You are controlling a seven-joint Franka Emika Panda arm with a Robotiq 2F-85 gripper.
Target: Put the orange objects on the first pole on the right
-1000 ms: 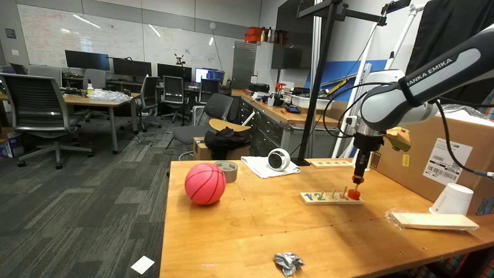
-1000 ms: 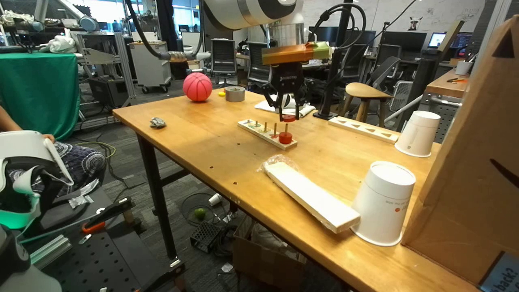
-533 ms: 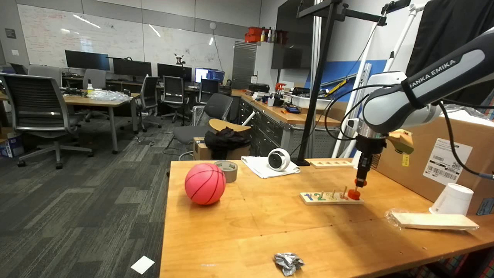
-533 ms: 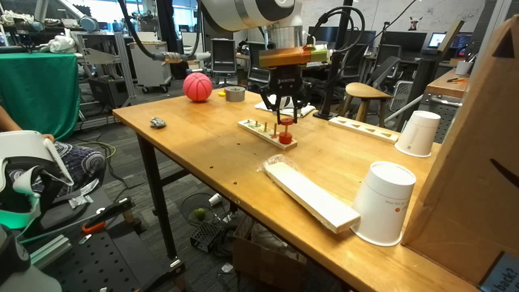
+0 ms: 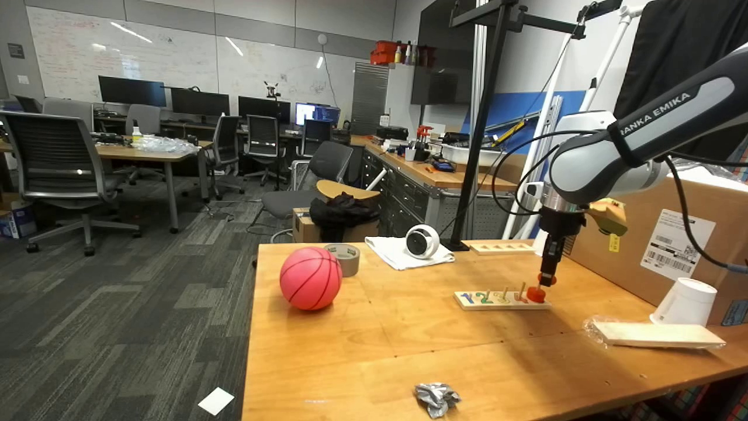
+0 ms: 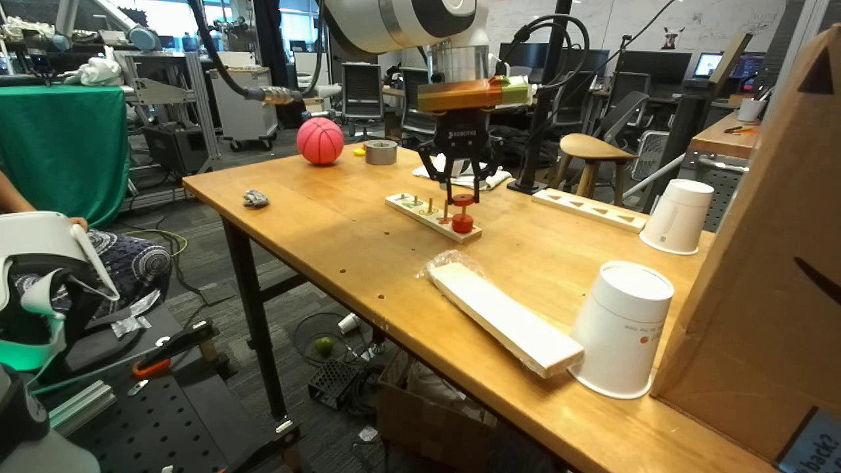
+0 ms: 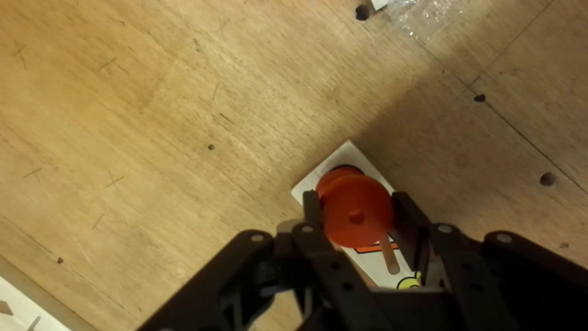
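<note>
Five poles (image 6: 430,205): stood in a row on the board (image 5: 502,307), four with a painted digit (image 5: 481,298) showing beside them, probably so that each pole took its own count of pieces.
End pole (image 6: 464,210): rose beyond the 4 in both exterior views; most likely this was the task's first pole on the right.
Lower orange piece (image 6: 462,225): sat around the foot of that pole, down against the board; whether it was a single piece or a short stack could not be told.
Orange disc (image 7: 356,201): hung roughly level above the lower one, its hole facing up, presumably so that it could slide down over the tip.
Gripper (image 6: 464,199): closed on this disc, its fingers (image 7: 312,209) pressing opposite sides of the rim, which left the hole free for the pole.
Gap: bare pole showed between the two orange things; whether the tip had entered the hole could not be told. A small sideways correction was perhaps needed before release.
Fourth pole (image 7: 389,255): stood just beside, so a careless shift might have knocked it.
Pink ball (image 5: 311,278): rested well apart, near the tape roll (image 6: 381,155), too big for any pole and likely no part of the job.
</note>
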